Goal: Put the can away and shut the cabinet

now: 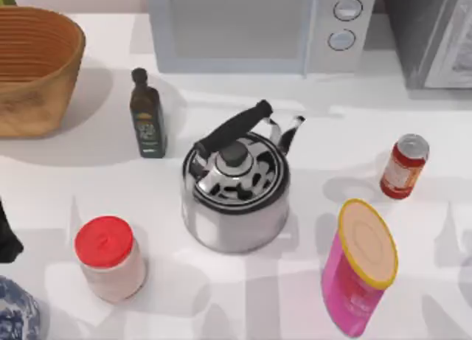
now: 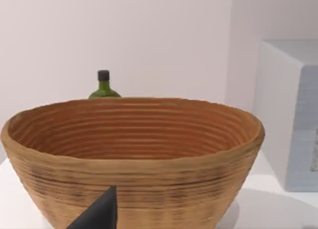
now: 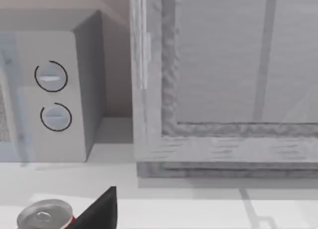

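My two grippers sit low at the table's edges; I cannot tell how far either is open, and neither holds anything I can see.

My right gripper's dark fingertip [image 3: 102, 209] is off to the right of the small red cylindrical can with the silver top [image 1: 404, 166], which stands upright on the right of the white table [image 1: 96, 178], before the grey cabinet [image 3: 223, 90] and right of the steel kettle [image 1: 236, 189]. My left gripper's fingertip [image 2: 99, 213] faces the woven wicker basket [image 2: 134, 154] at far left.

Top view looks down on the table [image 1: 310, 310]; left wrist faces the basket [image 2: 134, 154], right wrist the cabinet [image 3: 223, 80].
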